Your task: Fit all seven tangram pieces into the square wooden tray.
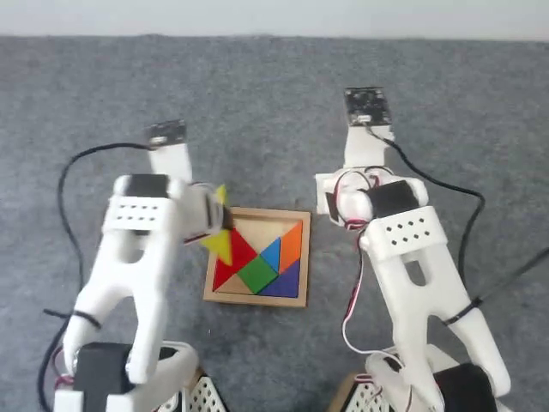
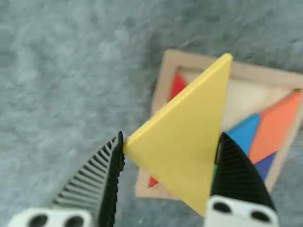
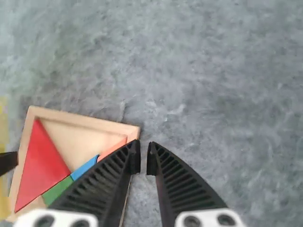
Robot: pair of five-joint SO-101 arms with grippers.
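the tray sits on the grey carpet between the two arms, nearer the near edge of the surface than the far one. the left gripper is pinching the yellow triangle, one ribbed finger on its pointed corner and the other against its long straight side. the piece is lifted and tilted, over the tray's left edge and partly over the red piece. from above, the same yellow triangle pokes out on both sides of the left gripper, right at the tray's far left corner. five pieces lie flat inside the tray. the red triangle is along the left side, the green square near the middle of the near edge and the blue triangle in the centre. the orange piece runs up the right side and the purple triangle fills the near right corner. bare wood shows along the tray's far edge. the right gripper has its fingers pressed almost together with nothing between them, over the carpet just off the tray's far right corner.
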